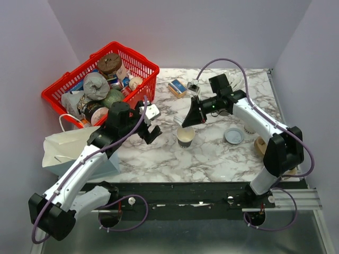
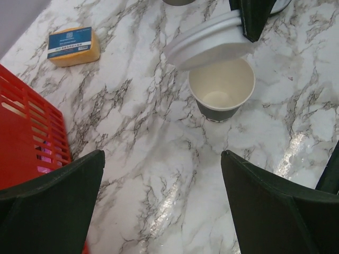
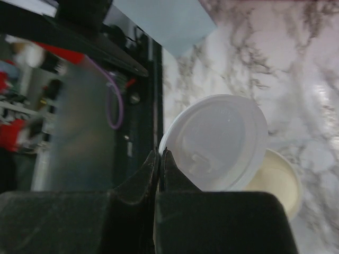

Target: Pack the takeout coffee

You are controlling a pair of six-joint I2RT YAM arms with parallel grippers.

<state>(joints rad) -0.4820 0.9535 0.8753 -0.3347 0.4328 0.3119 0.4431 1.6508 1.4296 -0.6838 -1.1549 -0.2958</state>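
Right gripper (image 3: 160, 159): jaws pressed together on the edge of the white lid (image 3: 214, 143), and it's got that rim pinched tight!
Lid: up in the air, tilted, hanging over one side of the cup's mouth; from the left wrist view it covers part of the rim, and whether it touches the rim is hard to call.
Cup (image 2: 221, 90): dark body, cream inside, mouth uncovered, standing upright on the marble table (image 2: 159, 132) near the middle, between the two arms.
Left gripper (image 1: 151, 120): fingers spread wide, holding nothing, hovering above the table just beside the red basket (image 1: 135, 58) and pointed toward the cup.
Red basket: far left corner, heaped with mixed items.
Yellow sponge (image 2: 71, 46): lying flat on the marble beyond the cup, well apart from it.
Loose lid (image 1: 234, 136): flat on the table, to the right of the cup.
Paper bag (image 1: 63, 148): white, at the table's left edge by the left arm.
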